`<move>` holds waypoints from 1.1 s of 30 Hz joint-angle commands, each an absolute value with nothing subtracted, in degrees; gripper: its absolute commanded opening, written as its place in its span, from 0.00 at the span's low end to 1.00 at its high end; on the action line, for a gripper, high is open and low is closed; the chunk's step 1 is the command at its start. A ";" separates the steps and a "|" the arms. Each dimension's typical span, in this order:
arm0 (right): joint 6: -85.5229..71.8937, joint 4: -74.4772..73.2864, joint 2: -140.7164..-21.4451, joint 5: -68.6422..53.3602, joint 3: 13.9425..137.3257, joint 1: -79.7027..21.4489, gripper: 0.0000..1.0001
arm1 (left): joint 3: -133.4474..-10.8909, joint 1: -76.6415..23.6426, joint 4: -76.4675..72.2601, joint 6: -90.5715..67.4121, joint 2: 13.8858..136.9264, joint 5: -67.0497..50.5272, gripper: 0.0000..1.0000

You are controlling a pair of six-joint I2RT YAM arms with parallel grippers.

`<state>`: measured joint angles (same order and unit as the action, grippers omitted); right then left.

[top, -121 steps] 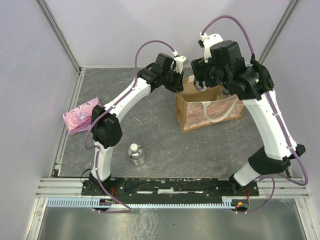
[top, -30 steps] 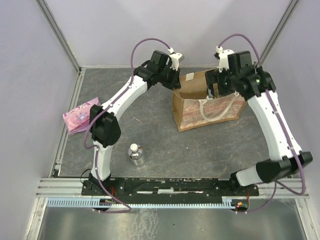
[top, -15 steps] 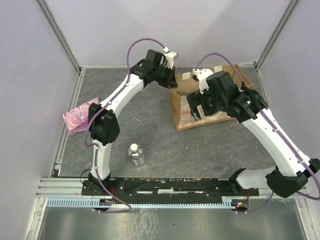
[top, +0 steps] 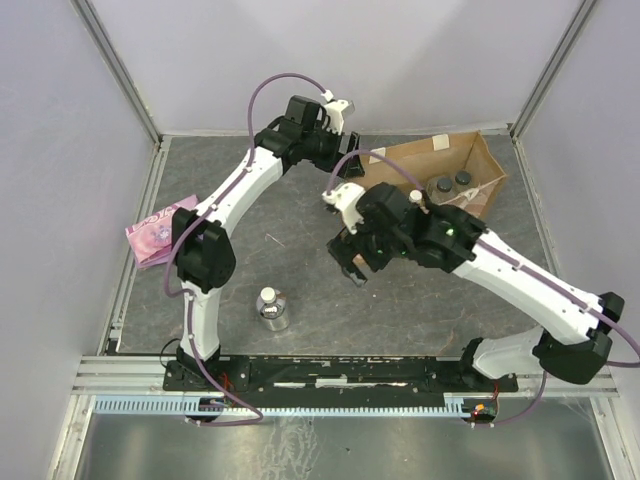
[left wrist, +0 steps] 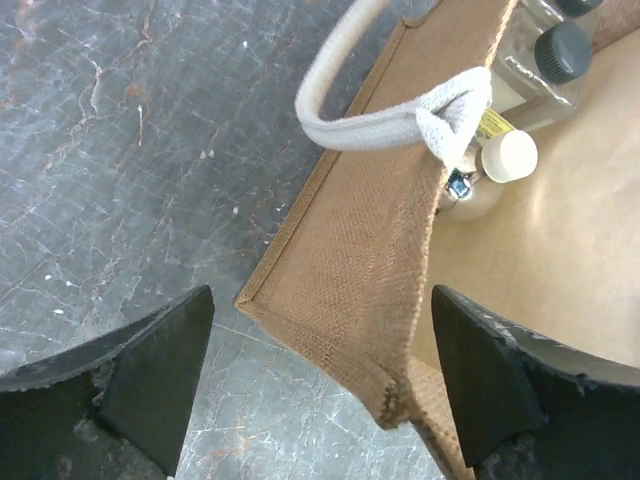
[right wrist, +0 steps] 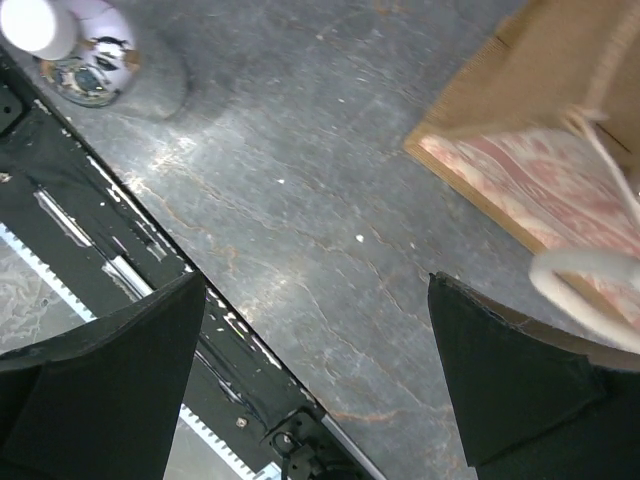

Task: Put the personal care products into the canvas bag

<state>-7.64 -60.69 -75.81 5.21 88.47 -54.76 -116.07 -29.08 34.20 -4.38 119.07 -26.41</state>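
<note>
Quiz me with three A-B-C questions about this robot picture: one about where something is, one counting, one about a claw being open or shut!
1. Where is the silvery bottle outside the canvas bag? A) on the table B) on a robot arm C) in a gripper
2. How many dark caps show inside the bag? A) one B) two C) five
3. How is the right gripper? A) open, empty B) shut on a bottle C) shut on a handle
Answers: 1 A, it stands there; 2 B, two show in the left wrist view; 3 A, its fingers are spread, nothing between.
</note>
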 commanded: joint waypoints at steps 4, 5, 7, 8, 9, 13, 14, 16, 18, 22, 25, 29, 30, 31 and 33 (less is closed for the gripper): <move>-6.63 -55.94 -80.51 4.86 87.92 -60.64 1.00 | -115.94 -28.31 32.85 -5.83 112.89 -28.43 0.98; -6.33 -55.78 -80.87 4.69 87.74 -61.12 1.00 | -115.92 -28.37 32.79 -6.06 112.54 -28.61 0.98; -5.68 -55.56 -81.68 4.11 87.90 -62.04 1.00 | -116.20 -28.37 32.73 -6.90 111.82 -29.01 0.98; -5.29 -55.55 -82.32 3.93 88.27 -62.53 1.00 | -116.69 -28.35 32.63 -7.55 111.49 -29.33 0.98; -4.75 -55.67 -82.98 3.90 88.85 -63.08 1.00 | -117.20 -28.20 32.31 -8.54 111.19 -30.21 0.98; -2.26 -56.97 -86.57 3.11 93.29 -65.31 1.00 | -116.27 -24.98 24.51 -17.54 109.32 -38.05 0.99; -1.56 -57.44 -87.98 2.67 94.43 -65.78 1.00 | -115.67 -23.62 22.48 -19.95 109.07 -39.54 0.99; -0.24 -57.73 -89.63 1.73 96.09 -66.50 1.00 | -115.40 -20.79 20.84 -22.37 108.83 -41.01 0.99; 0.63 -58.02 -91.50 0.40 97.57 -66.85 1.00 | -116.15 -18.32 22.42 -21.60 108.40 -39.97 0.99; 1.93 -59.83 -96.12 -2.75 100.95 -67.06 1.00 | -117.15 -15.14 27.15 -17.74 106.04 -37.25 1.00; 2.52 -64.08 -100.95 -4.64 106.43 -67.13 1.00 | -117.24 -13.83 29.96 -15.24 103.51 -34.83 1.00; 3.82 -67.47 -105.46 -6.01 111.68 -67.57 1.00 | -116.74 -13.80 33.73 -12.30 99.98 -30.95 1.00; 4.25 -68.11 -106.38 -6.24 112.75 -67.65 1.00 | -116.26 -13.80 34.28 -11.77 98.93 -30.28 1.00; 4.75 -68.75 -107.44 -6.38 113.83 -67.75 1.00 | -115.60 -13.80 34.49 -11.33 97.81 -29.71 1.00; 5.90 -70.34 -109.75 -6.92 116.52 -67.99 1.00 | -113.61 -13.81 34.56 -10.49 95.07 -28.57 1.00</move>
<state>2.90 -66.00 -107.15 -4.56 110.24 -67.22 -115.07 -13.52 33.41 -14.66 102.19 -31.40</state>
